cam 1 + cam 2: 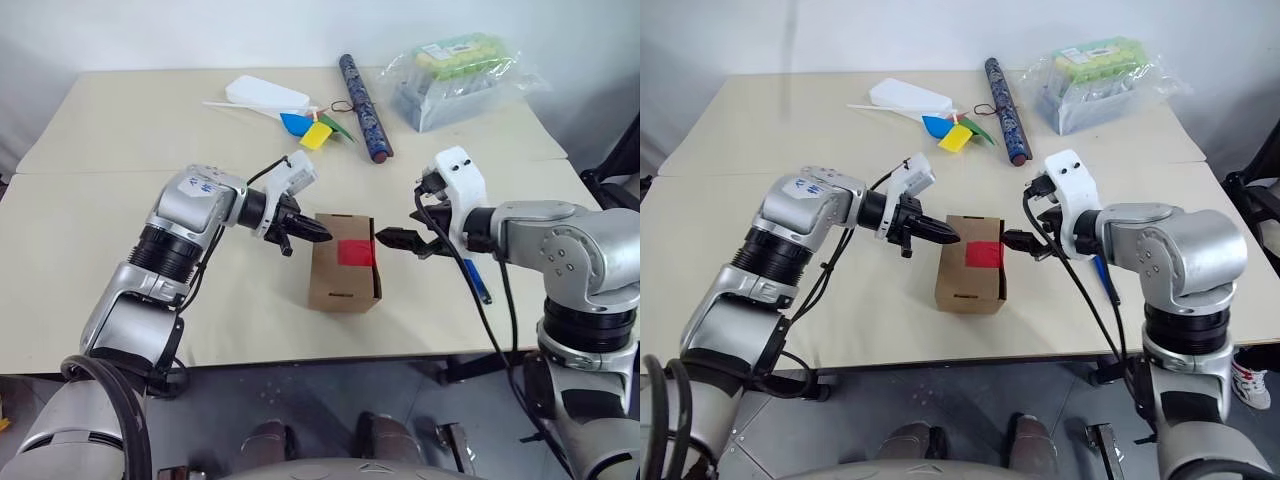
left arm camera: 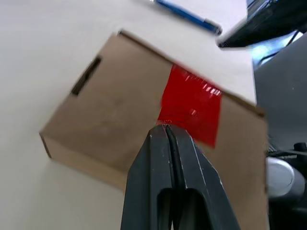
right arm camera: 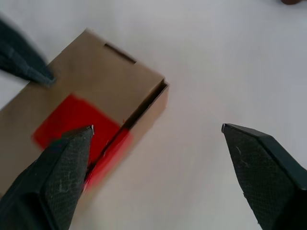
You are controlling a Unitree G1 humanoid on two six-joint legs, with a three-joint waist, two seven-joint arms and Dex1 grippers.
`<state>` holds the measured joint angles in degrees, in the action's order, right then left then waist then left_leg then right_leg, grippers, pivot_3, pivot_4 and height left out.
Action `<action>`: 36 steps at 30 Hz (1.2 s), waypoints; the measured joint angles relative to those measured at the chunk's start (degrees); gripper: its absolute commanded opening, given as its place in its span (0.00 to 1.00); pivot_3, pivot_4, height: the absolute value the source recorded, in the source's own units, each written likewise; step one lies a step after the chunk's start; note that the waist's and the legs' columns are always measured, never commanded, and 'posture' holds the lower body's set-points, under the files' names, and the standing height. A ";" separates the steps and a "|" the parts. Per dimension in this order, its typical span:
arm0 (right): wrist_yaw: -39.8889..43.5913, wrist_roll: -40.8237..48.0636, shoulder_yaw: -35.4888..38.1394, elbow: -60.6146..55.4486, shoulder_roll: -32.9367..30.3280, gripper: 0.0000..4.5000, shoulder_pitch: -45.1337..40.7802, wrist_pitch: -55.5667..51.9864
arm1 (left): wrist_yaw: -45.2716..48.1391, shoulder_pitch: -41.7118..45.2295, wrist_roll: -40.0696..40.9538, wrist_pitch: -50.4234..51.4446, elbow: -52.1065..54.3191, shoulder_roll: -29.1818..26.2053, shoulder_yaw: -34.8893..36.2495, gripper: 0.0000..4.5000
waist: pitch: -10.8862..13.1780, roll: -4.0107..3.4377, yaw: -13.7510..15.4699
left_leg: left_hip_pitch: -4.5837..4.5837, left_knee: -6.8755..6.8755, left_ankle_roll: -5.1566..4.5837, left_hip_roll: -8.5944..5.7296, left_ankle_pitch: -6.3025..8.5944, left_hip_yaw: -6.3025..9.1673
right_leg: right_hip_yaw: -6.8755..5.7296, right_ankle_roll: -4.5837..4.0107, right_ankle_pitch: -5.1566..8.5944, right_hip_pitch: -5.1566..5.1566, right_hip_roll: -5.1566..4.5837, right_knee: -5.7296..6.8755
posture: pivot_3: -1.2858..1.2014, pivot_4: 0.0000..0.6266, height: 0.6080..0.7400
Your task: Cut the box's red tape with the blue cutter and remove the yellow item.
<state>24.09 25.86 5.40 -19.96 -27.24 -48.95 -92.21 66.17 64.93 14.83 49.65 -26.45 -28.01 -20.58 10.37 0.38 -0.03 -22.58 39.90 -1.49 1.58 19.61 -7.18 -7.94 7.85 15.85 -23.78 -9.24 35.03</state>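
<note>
- Box (image 1: 345,268) stands mid-table, red tape (image 1: 356,251) across its lid seam.
- Blue cutter (image 1: 477,281) lies unheld beside it.
- Left gripper (image 1: 312,233) pinched empty; right gripper (image 3: 156,143) spread wide.
- Cutter should be grasped before tape is approached.

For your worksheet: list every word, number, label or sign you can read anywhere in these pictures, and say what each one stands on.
None can be read.
White sticker on the left arm's upper shell: handwritten marks, too small to read.
Green-topped packs in the clear plastic bag: printing too blurred to read.
The box and the red tape: no text visible.
</note>
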 measured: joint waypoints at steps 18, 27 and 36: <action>-20.00 18.37 2.21 4.34 -0.07 0.99 5.36 0.00 | 2.11 1.01 -3.92 -2.73 -1.19 0.18 -0.66 0.00 | -0.01 -0.01 -0.22 | 0.06 -0.01 0.00 0.03 0.00 -0.03 | 0.07 0.00 0.00 -0.02 0.00 0.05 | 0.52 0.24 1.00; -26.29 26.94 3.30 4.58 -1.20 0.99 1.61 0.00 | 1.87 0.67 -3.95 -2.73 -0.99 0.22 -0.26 0.00 | -0.01 -0.01 -0.18 | 0.06 -0.01 -0.01 0.05 0.00 -0.03 | 0.09 0.00 0.00 -0.02 0.00 0.05 | 0.52 0.24 1.00; -31.06 34.06 3.41 4.34 -1.28 0.99 3.71 0.00 | 1.33 -0.09 -3.95 -2.60 -0.12 0.30 0.39 0.00 | -0.01 -0.01 -0.17 | 0.06 0.00 -0.01 0.05 0.00 -0.03 | 0.10 0.00 0.00 -0.02 0.00 0.05 | 0.52 0.24 1.00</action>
<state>-6.97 59.92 8.81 -15.62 -28.53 -45.24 -92.21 67.49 64.83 10.88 47.05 -26.58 -27.70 -20.19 10.36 0.37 -0.20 -22.52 39.90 -1.50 1.63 19.62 -7.22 -7.84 7.85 15.85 -23.80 -9.24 35.08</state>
